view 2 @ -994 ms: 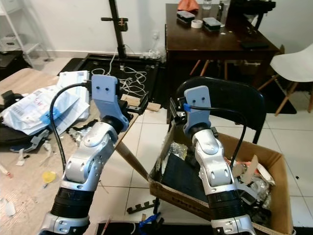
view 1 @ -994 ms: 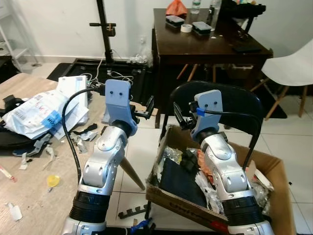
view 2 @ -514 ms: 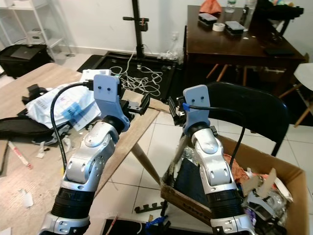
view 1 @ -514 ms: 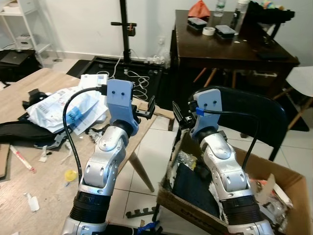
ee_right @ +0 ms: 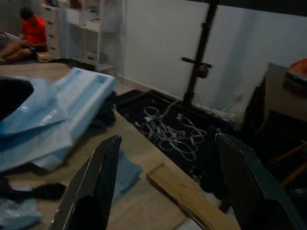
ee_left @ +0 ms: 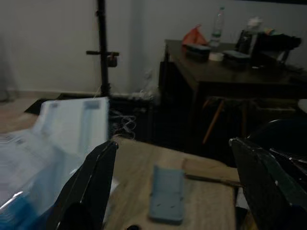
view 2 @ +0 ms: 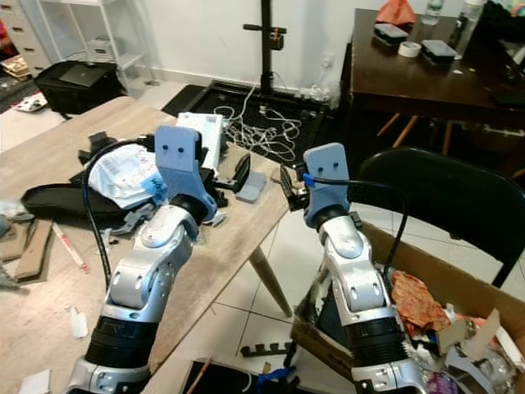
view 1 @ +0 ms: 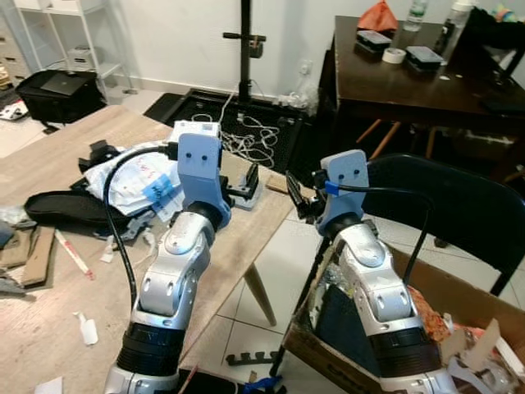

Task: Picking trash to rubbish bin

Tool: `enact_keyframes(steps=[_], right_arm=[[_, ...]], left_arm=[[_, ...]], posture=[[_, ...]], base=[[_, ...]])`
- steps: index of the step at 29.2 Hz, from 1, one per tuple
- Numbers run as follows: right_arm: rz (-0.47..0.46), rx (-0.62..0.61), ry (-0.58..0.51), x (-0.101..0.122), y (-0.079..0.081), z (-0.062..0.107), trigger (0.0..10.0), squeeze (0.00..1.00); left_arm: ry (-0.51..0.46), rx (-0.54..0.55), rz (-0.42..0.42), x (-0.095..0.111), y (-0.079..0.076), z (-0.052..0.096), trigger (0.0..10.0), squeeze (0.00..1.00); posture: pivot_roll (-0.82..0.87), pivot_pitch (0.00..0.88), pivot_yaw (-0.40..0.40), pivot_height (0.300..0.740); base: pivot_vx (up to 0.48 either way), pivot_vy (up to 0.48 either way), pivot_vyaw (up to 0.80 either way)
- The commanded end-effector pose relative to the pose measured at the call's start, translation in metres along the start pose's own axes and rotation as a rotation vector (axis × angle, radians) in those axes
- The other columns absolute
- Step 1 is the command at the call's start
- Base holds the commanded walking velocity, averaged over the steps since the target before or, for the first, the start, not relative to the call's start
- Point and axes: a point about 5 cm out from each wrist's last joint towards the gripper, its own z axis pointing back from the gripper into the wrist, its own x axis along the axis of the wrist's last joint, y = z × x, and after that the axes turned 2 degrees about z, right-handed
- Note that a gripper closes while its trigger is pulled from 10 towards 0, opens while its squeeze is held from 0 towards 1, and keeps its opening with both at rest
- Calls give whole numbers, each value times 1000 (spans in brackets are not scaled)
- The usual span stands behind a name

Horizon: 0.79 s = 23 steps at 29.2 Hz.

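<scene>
Both pincers, left pincer (view 1: pixel 248 182) and right pincer (view 1: pixel 294 193), are raised, fingers apart, over the table (view 1: pixel 98 312).

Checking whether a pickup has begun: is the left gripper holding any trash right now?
No. In the left wrist view the left gripper stands open with nothing between its fingers, above the wooden table.

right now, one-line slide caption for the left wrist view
Left gripper open above the wooden table, a small grey-blue piece lying beyond its fingers.
</scene>
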Motion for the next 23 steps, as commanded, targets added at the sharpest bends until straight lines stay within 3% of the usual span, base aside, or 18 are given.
enact_keyframes(steps=[1,15,20,23], right_arm=[[-1,-4,8,-2,-2,1,10000,0],[-19,-5,5,-3,0,1,10000,0],[-67,-29,9,-4,-2,2,10000,0],[-70,-33,10,-4,-3,2,10000,0]], left_arm=[[8,-5,2,-2,-2,2,10000,0],[14,-16,3,-2,-3,3,10000,0],[38,-44,-20,-4,-5,3,10000,0],[87,-68,-83,-9,-7,3,10000,0]], posture=[[6,21,-14,740],[3,25,-17,740],[6,32,-13,740],[6,32,-13,740]], base=[[0,0,800],[0,0,796],[0,0,0],[0,-320,0]])
